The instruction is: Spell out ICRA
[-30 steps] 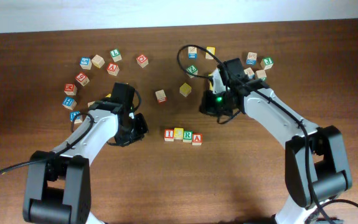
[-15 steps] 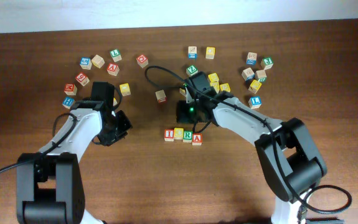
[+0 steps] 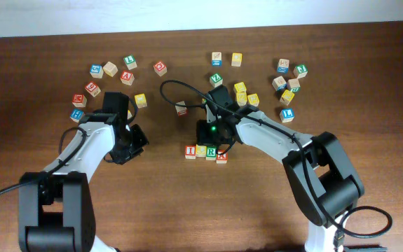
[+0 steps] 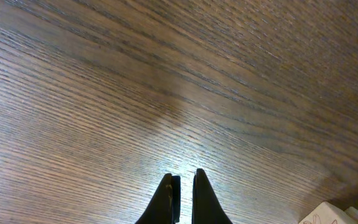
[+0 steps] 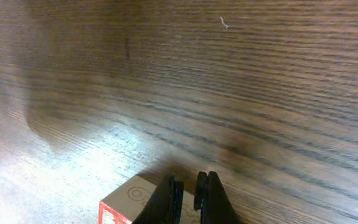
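Four lettered blocks lie in a row at the table's middle: a red I (image 3: 190, 150), a yellow C (image 3: 201, 150), a green R (image 3: 212, 152) and a red A (image 3: 221, 157). My right gripper (image 3: 208, 140) hovers right over the back of this row. In the right wrist view its fingers (image 5: 190, 180) are shut and empty, just above a red-sided block (image 5: 132, 196). My left gripper (image 3: 137, 142) is left of the row, over bare wood. In the left wrist view its fingers (image 4: 182, 177) are shut and empty.
Loose letter blocks lie scattered at the back left (image 3: 110, 68) and back right (image 3: 285, 87). A single block (image 3: 181, 107) and a yellow one (image 3: 140, 100) sit between the arms. A pale block corner (image 4: 340, 214) shows at the left wrist view's lower right.
My right arm swung left and toward the front, from the back-right blocks to just over the row. My left arm drew back to the left, uncovering the yellow block.
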Action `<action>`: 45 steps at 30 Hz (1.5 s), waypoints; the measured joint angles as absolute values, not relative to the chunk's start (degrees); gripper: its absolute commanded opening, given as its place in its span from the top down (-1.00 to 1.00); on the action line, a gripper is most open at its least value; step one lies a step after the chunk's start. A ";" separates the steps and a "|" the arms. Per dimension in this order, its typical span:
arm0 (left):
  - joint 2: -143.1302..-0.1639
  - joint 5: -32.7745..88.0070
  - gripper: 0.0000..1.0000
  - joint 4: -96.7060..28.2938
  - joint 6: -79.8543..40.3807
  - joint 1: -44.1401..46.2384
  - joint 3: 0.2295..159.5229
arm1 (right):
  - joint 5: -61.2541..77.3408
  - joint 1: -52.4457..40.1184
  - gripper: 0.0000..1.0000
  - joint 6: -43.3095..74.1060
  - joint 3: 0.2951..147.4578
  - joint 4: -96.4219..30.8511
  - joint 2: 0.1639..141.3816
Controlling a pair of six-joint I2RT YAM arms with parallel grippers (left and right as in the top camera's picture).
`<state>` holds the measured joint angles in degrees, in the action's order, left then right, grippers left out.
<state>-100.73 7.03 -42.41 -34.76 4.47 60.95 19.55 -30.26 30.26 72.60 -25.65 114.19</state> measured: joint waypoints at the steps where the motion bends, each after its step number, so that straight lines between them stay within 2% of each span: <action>1: -100.73 7.03 0.95 -42.41 -34.76 4.47 60.95 | 19.68 -30.28 0.92 30.24 72.60 -25.67 114.19; 23: -100.73 7.01 0.94 -42.41 -34.79 4.47 60.95 | 22.85 -30.28 0.92 30.26 72.60 -26.94 114.19; 28: -100.73 7.01 1.00 -42.41 -34.79 4.47 60.95 | 22.92 -30.26 0.92 30.22 73.41 -28.14 114.19; 31: -100.73 7.01 1.00 -42.41 -34.76 4.47 60.95 | 23.03 -29.98 0.92 30.28 78.24 -33.91 114.30; 33: -100.73 6.83 1.00 -42.41 -34.79 4.47 60.95 | 21.23 -28.80 0.92 30.22 84.33 -42.87 114.43; 37: -100.77 7.42 1.00 -41.82 -34.24 4.89 60.86 | 16.56 -22.55 0.91 30.20 93.73 -62.00 114.32; 40: -100.77 8.88 1.00 -38.61 -32.12 8.49 60.82 | 14.74 -17.39 0.91 30.17 94.28 -72.36 114.28; 45: -100.84 11.03 1.00 -31.27 -31.05 15.97 60.77 | 11.84 -16.75 0.91 30.15 91.35 -76.01 114.28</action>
<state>-100.84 11.03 -31.27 -31.05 15.97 60.77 11.84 -16.75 30.15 91.35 -76.01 114.28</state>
